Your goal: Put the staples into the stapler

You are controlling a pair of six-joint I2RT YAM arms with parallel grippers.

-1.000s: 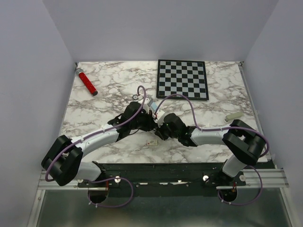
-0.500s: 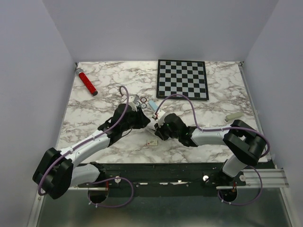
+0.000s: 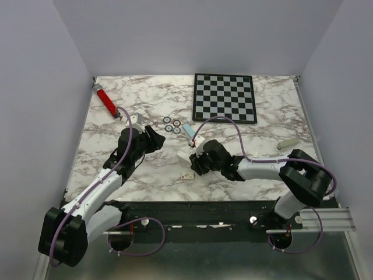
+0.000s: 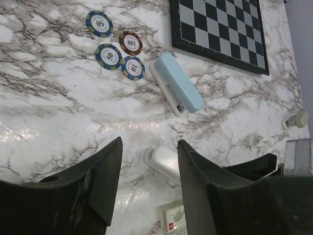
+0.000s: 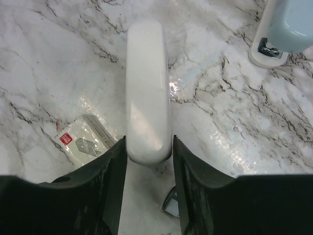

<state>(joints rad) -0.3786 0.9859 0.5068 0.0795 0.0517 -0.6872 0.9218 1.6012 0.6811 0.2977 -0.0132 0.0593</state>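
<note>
The stapler (image 3: 189,130), light blue on top, lies on the marble beyond my right gripper; it also shows in the left wrist view (image 4: 176,84) and at the top right of the right wrist view (image 5: 288,24). The staples (image 5: 171,208), a small teal-grey strip, lie on the table under my right gripper (image 5: 148,139), hidden in the top view. My right gripper (image 3: 195,161) is part open at the near end of the all-white bar (image 5: 146,98), which rests on the table. My left gripper (image 3: 155,139) (image 4: 149,147) is open and empty, left of the stapler.
A small cream box (image 3: 187,174) (image 5: 85,142) lies just in front of the white bar. Several poker chips (image 3: 172,123) sit left of the stapler. A chessboard (image 3: 224,97) is at the back, a red cylinder (image 3: 108,102) at the back left, and a small white piece (image 3: 287,143) at the right.
My left arm has drawn back to the left, away from the stapler and my right gripper. The stapler now lies uncovered on the table. My right gripper has barely moved.
</note>
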